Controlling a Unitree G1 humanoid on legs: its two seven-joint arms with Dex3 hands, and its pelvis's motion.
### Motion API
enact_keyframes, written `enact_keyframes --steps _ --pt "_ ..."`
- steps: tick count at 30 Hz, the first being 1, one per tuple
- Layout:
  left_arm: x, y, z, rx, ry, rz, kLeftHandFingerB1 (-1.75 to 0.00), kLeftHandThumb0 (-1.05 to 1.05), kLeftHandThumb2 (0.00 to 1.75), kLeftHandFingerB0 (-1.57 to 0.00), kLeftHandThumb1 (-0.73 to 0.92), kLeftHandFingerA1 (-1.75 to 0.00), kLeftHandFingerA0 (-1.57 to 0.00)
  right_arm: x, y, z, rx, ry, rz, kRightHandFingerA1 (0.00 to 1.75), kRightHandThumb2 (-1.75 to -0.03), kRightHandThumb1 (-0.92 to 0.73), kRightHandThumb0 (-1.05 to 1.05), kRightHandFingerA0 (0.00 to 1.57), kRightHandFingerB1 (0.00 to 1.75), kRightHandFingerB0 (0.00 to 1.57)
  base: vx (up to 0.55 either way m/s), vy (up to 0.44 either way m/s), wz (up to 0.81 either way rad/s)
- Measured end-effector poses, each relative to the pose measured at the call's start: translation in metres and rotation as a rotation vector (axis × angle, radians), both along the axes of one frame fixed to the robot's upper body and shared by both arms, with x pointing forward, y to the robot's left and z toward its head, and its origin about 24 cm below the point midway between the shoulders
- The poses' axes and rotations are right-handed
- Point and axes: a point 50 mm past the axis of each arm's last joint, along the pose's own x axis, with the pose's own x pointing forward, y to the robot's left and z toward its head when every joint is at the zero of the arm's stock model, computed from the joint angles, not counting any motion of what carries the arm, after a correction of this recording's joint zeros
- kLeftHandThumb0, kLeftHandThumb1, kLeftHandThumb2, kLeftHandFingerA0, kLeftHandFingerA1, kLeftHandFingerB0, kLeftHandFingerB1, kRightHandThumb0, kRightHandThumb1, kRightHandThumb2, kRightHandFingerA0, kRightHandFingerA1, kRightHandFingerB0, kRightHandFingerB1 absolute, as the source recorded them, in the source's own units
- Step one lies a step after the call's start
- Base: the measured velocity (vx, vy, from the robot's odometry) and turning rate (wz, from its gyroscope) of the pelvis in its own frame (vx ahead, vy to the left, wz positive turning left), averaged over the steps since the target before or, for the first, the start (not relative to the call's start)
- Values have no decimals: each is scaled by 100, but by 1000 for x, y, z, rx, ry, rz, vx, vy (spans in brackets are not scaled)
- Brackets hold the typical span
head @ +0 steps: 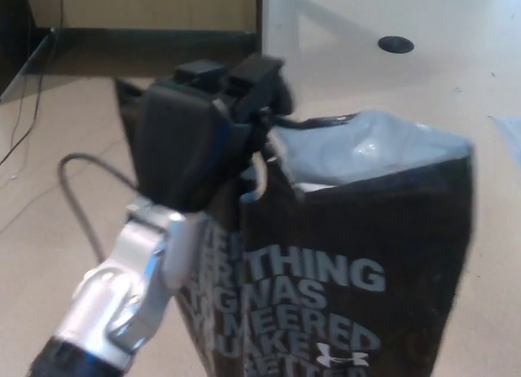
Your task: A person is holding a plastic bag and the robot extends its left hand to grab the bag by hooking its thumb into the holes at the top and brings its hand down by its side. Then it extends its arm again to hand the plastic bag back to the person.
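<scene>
A black plastic bag with pale lettering fills the centre and right of the head view, its grey inside showing at the open top. My left hand is raised at the bag's top left edge, fingers curled over the rim near the handle hole. The bag hangs from it. My silver forearm rises from the lower left. The thumb is hidden behind the hand. My right hand does not show, and no person is in view.
Beige floor lies around the bag. A grey cable loops by my left arm. A dark round floor plate sits at the top right. A wooden wall base and a dark cord are at the top left.
</scene>
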Motion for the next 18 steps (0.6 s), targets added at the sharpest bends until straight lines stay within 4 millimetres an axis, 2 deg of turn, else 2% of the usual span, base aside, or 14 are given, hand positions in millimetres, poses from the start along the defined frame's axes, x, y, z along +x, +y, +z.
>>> enact_keyframes --steps 1,2,4,5,6,7,10,11,13,14,18 --pt "-1 2 -1 1 3 4 -140 -13 66 -68 74 -170 -85 0 0 0 0 0 0 47 -62 -67 -38 65 41 58 0 0 0" --pt "-1 5 -1 2 5 9 -140 -13 66 -68 74 -170 -85 0 0 0 1 -1 1 47 -62 -67 -38 65 41 58 0 0 0" --pt "-3 23 -6 14 13 39 -140 -13 66 -68 74 -170 -85 2 1 1 4 -6 4 47 -62 -67 -38 65 41 58 0 0 0" --pt "-4 32 -8 17 22 57 -131 -12 77 -78 72 -172 -87 0 -1 1 1 -1 1 45 -59 -69 -35 66 40 59 0 0 0" --pt "-5 39 -11 20 31 70 -131 -12 77 -78 72 -172 -87 -2 -1 0 0 4 0 45 -59 -69 -35 66 40 59 0 0 0" --pt "-6 47 -13 21 38 83 -119 -13 73 -82 74 -172 -87 -1 -1 0 2 3 1 46 -62 -67 -38 64 41 57 0 0 0" --pt "-11 77 -19 47 57 146 -119 -13 73 -82 74 -172 -87 -1 -1 0 3 7 -3 46 -62 -67 -38 64 41 57 0 0 0" --pt "-12 82 -19 50 59 154 -153 -5 84 -69 66 -175 -88 -1 -1 0 3 9 -4 45 -60 -71 -35 66 40 58 0 0 7" --pt "-15 90 -22 52 61 167 -148 -1 87 -68 66 -173 -90 1 0 0 6 4 0 45 -61 -70 -35 65 40 57 0 0 0" --pt "-17 96 -26 54 70 177 -122 -5 99 -89 55 -144 -126 1 2 0 9 4 1 46 -62 -68 -39 64 40 56 0 0 0" --pt "-22 109 -40 61 111 196 -124 -5 93 -93 54 -142 -125 0 4 -2 15 10 1 47 -61 -69 -35 64 41 58 0 0 0"
